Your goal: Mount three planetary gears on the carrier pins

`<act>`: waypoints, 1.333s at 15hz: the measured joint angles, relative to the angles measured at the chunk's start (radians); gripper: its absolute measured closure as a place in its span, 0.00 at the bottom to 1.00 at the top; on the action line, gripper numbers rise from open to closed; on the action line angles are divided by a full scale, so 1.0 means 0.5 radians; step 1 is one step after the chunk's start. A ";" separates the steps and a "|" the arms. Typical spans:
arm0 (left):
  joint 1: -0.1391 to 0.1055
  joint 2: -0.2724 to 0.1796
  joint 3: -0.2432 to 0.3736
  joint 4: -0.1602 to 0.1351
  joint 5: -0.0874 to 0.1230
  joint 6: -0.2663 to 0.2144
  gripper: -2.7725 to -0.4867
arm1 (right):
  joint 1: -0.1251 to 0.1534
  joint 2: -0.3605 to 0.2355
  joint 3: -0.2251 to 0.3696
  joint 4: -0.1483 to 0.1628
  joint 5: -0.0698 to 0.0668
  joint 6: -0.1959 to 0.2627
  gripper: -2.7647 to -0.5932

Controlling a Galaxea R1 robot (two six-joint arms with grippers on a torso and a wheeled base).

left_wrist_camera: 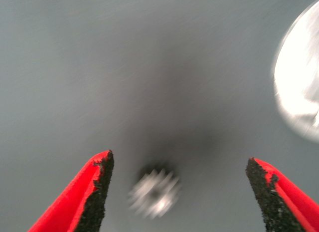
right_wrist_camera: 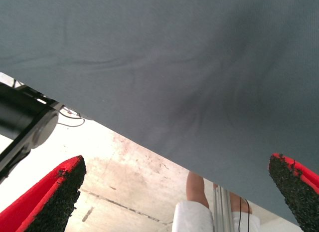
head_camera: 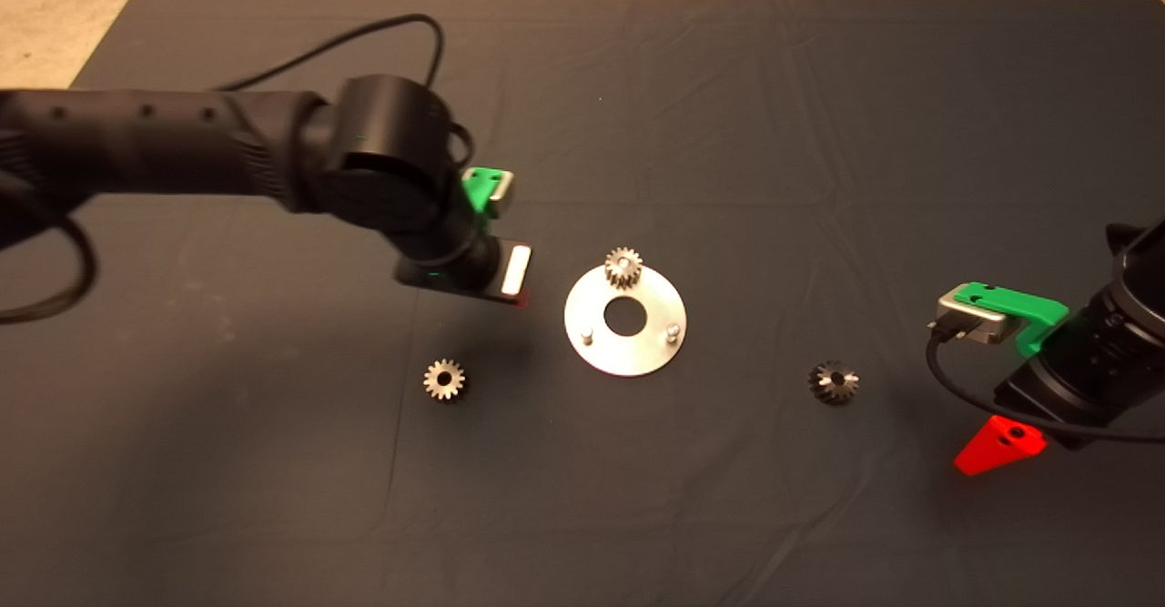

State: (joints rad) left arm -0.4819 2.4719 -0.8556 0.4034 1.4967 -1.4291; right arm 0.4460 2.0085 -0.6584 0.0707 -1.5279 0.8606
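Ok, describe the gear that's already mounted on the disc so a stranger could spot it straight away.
Find the shiny round disc in the middle of the dark mat. The mounted gear sits at the disc's far edge, beyond its central hole. The other two gears lie on the bare mat, one on either side of the disc.

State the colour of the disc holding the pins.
Shiny silver disc, clearest in the head view.

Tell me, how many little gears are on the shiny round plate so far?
One gear already sits on a pin of the round plate. Two pins are bare. The left gripper hangs open above the gear on the mat, holding nothing yet. Another gear lies on the mat to the plate's right. The right gripper waits open at the mat's edge.
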 joint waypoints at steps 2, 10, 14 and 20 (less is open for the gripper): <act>-0.046 -0.075 0.105 -0.085 0.032 -0.015 0.35 | 0.000 -0.001 0.035 0.000 -0.005 0.000 0.02; -0.046 -0.097 0.172 -0.233 0.042 -0.172 0.20 | 0.001 0.001 0.092 0.053 -0.004 0.001 0.02; -0.046 -0.097 0.185 -0.253 0.046 -0.263 0.19 | 0.027 0.001 0.143 0.121 -0.004 0.003 0.02; -0.046 -0.109 0.207 -0.254 0.045 -0.374 0.19 | 0.235 0.000 0.226 0.235 -0.004 0.009 0.02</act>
State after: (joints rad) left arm -0.5047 2.4175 -0.7519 0.2766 1.5191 -1.6164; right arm 0.5633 2.0085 -0.5453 0.1881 -1.5298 0.8649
